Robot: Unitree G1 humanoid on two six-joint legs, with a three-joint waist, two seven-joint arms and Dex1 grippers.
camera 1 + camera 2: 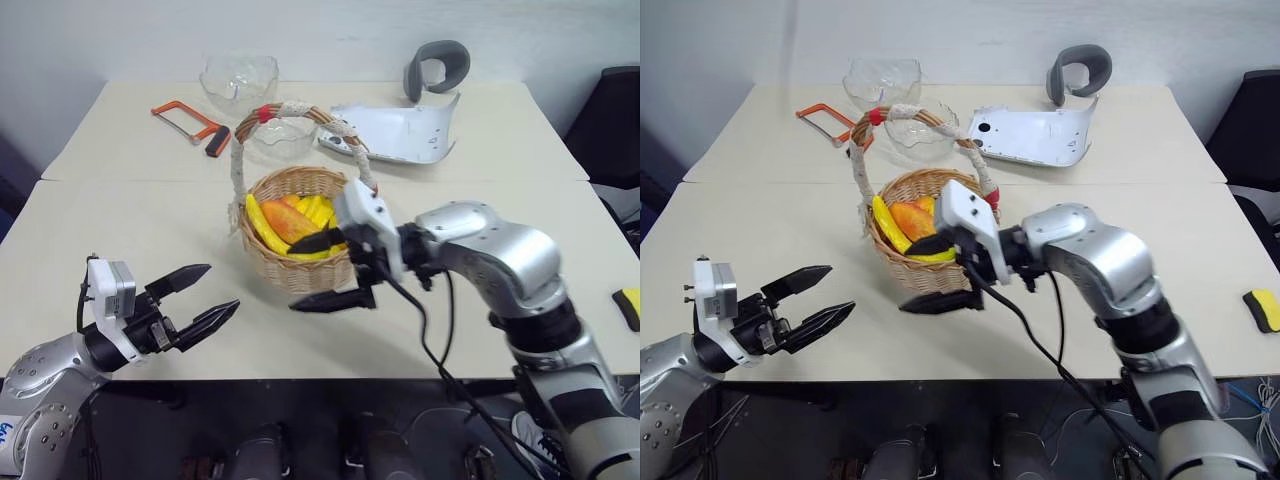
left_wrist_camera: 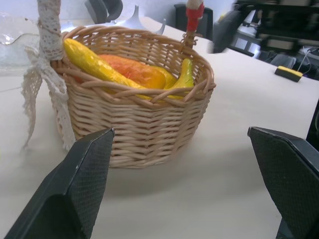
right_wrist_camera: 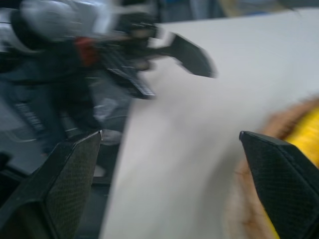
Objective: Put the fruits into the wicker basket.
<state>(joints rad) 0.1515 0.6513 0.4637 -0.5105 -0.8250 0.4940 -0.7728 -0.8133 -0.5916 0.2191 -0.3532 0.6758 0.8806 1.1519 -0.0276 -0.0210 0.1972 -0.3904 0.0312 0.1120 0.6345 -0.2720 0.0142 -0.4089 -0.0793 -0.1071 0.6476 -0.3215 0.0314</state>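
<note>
The round wicker basket (image 1: 270,262) with its tall taped handle (image 1: 238,160) stands at the table's middle. Several fruits lie inside it, among them a yellow banana (image 1: 262,228) along the left rim and an orange mango (image 1: 291,221) beside it. The left wrist view shows the basket (image 2: 144,129) close up, with the banana (image 2: 94,62) and the mango (image 2: 139,72). My right gripper (image 1: 312,272) is open and empty at the basket's near side, one finger over the rim, the other in front of the wall. My left gripper (image 1: 220,290) is open and empty, left of the basket, pointing at it.
Two clear glass bowls (image 1: 240,80) (image 1: 285,138), an orange hacksaw (image 1: 185,118), a white plastic cover (image 1: 400,132) and a grey curved piece (image 1: 437,65) lie on the far table. A yellow sponge (image 1: 628,305) sits at the right edge.
</note>
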